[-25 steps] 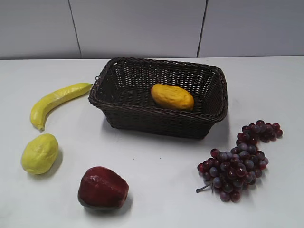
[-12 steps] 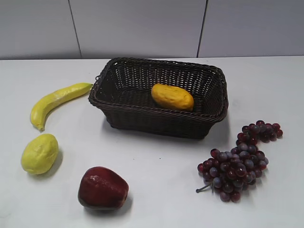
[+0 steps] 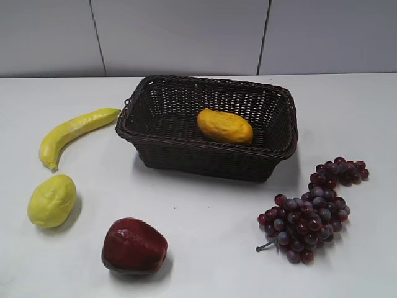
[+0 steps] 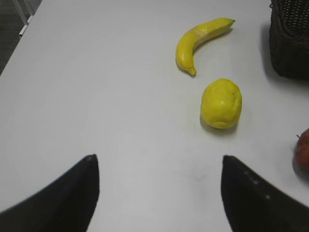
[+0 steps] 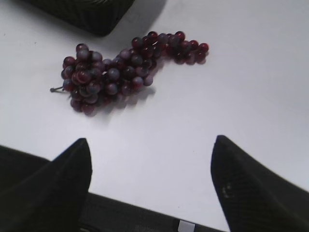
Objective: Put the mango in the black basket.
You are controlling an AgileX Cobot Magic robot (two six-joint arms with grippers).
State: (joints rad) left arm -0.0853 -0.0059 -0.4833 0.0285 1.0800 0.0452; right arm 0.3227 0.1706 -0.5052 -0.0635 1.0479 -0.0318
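Note:
The orange-yellow mango (image 3: 225,126) lies inside the black basket (image 3: 186,146), right of its middle. The basket's corner also shows in the left wrist view (image 4: 289,43) and in the right wrist view (image 5: 91,17). My left gripper (image 4: 158,159) is open and empty over bare table, short of the lemon-yellow fruit. My right gripper (image 5: 152,142) is open and empty near the table's front edge, short of the grapes. Neither gripper shows in the exterior view.
A yellow banana (image 3: 71,132) (image 4: 200,41) and a pale lemon-yellow fruit (image 3: 51,200) (image 4: 221,103) lie left of the basket. A dark red apple (image 3: 134,246) sits at the front. Purple grapes (image 3: 313,211) (image 5: 120,70) lie to the basket's right.

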